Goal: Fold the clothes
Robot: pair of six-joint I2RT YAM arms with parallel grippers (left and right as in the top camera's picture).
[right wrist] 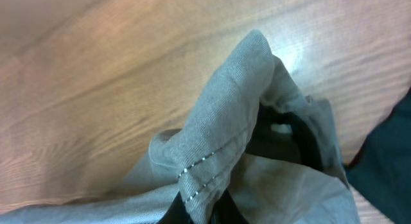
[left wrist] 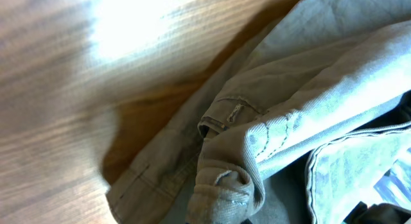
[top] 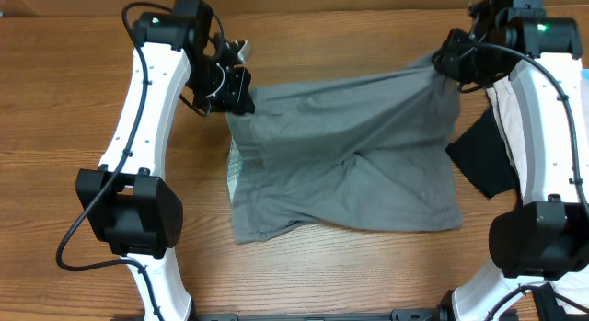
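Now the grey shorts [top: 359, 165] drape across the bench [top: 55, 100], left gripper [top: 235, 91] clamped on their ten o'clock corner, right gripper [top: 448, 60] pinching the two o'clock corner (black garment [top: 483, 160] at three o'clock).

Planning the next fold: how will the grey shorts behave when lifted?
Probably floppy: the grey shorts drape creased between left gripper and right gripper. Likely light, since small pinches hold them. Folds suggest they may bunch when pushed.
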